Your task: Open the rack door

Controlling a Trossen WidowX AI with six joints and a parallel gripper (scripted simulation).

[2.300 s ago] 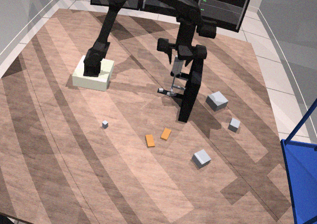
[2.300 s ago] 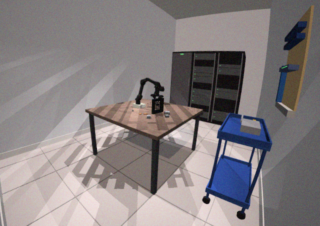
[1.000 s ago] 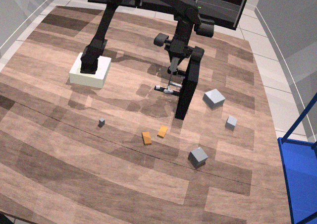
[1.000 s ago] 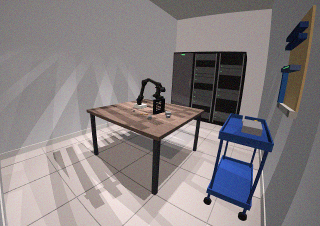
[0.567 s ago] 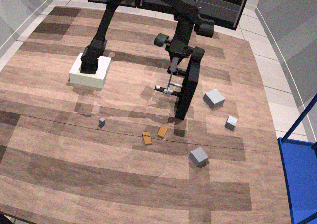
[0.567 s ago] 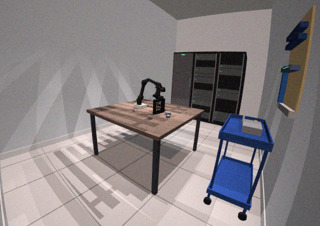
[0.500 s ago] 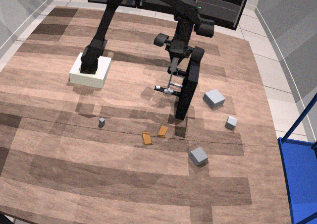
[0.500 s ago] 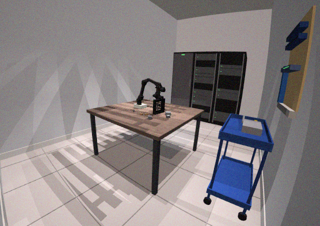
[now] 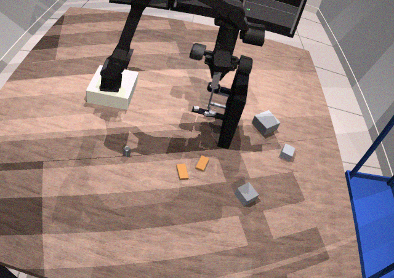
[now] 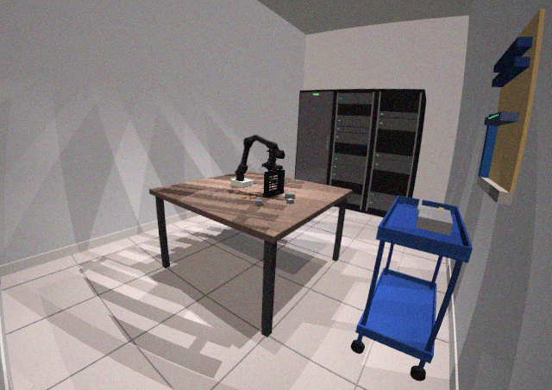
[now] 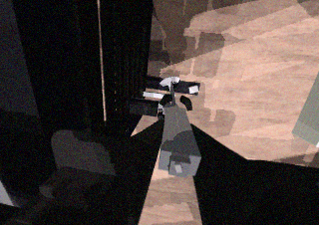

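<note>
The rack door and its frame stand upright as a black slab (image 9: pixel 235 109) (image 10: pixel 266 184) (image 11: pixel 135 41) on the table; seen from above, I cannot tell door from frame, and no opening between them shows. The grey upright handle (image 9: pixel 215 80) (image 11: pixel 175 125) stands beside the slab's face on the arm's side, with a thin rod and pale fittings below. My gripper (image 9: pixel 215 77) (image 10: pixel 272 168) (image 11: pixel 174 125) points down from above and is shut on the handle, its halves close together. How far the handle is turned is unclear. The fingers' dark inner parts hide some of it.
Two black bars jut from the slab beneath the handle. Grey blocks (image 9: pixel 266 123) (image 9: pixel 287 152) (image 9: pixel 247 194) sit beyond and in front of the slab. Orange pieces (image 9: pixel 182 171) (image 9: pixel 202 162) and a small grey piece (image 9: pixel 126 150) lie nearer the front. The arm's white base (image 9: pixel 108 96) stands left.
</note>
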